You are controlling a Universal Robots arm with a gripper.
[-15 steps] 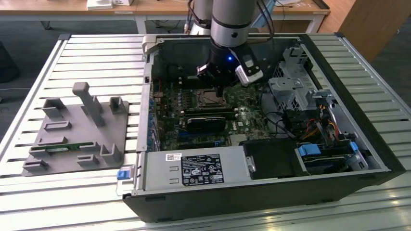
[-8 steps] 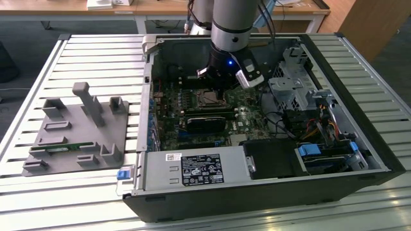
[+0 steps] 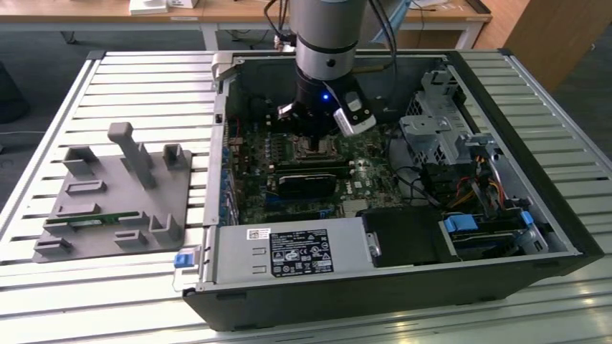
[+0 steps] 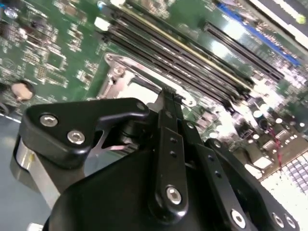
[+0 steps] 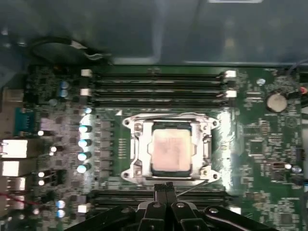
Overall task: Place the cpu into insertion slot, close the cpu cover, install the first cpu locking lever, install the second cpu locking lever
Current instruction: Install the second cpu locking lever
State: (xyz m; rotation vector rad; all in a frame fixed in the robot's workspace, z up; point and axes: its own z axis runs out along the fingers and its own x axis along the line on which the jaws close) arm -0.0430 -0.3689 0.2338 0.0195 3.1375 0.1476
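Here, the black gripper (image 5: 164,186) rises from the bottom edge of the first wrist view with its two fingertips pressed together, nothing between them, at the lower rim of the silver metal square frame of the cpu cover (image 5: 169,120). The cover lies flat over the insertion slot (image 5: 138,154) at the centre of the frame, and the small square chip with a dull grey metal top — the cpu (image 5: 170,151) — shows through its window, seated. Long black memory slots (image 5: 156,83) run across the green circuit board (image 5: 260,144) above the socket.

In the exterior view the arm (image 3: 325,43) drops from the top centre into the open black computer case (image 3: 535,179); a grey plastic fixture tray (image 3: 115,193) lies at the left — well apart.
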